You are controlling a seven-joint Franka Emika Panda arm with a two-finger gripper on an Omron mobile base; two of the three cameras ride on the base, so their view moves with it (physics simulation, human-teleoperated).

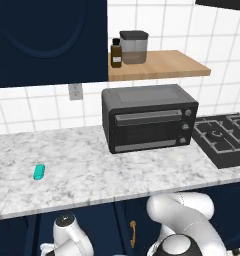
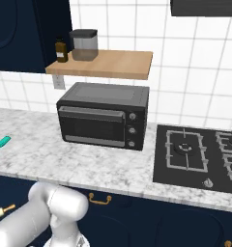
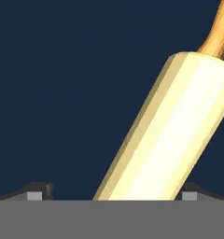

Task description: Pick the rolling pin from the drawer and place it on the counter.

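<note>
In the hand view the rolling pin (image 3: 172, 130) lies very close, a pale cream cylinder slanting up to the right with an orange-tan handle (image 3: 219, 32) at its top end. It rests on the dark navy floor of the drawer (image 3: 62, 93). My gripper (image 3: 114, 193) is open and straddles the pin. The left fingertip (image 3: 38, 192) stands apart from the pin, and the right fingertip (image 3: 191, 192) sits close against its edge. The white marble counter (image 1: 92, 175) (image 2: 50, 154) runs across both base views, with my arm bent down below its front edge.
A dark toaster oven (image 1: 149, 117) (image 2: 103, 115) stands on the counter's back half. A small teal capsule (image 1: 39, 172) (image 2: 3, 141) lies to its left. A black stove (image 1: 224, 137) (image 2: 200, 152) is at the right. A wooden shelf (image 1: 157, 65) holds a jar and a bottle.
</note>
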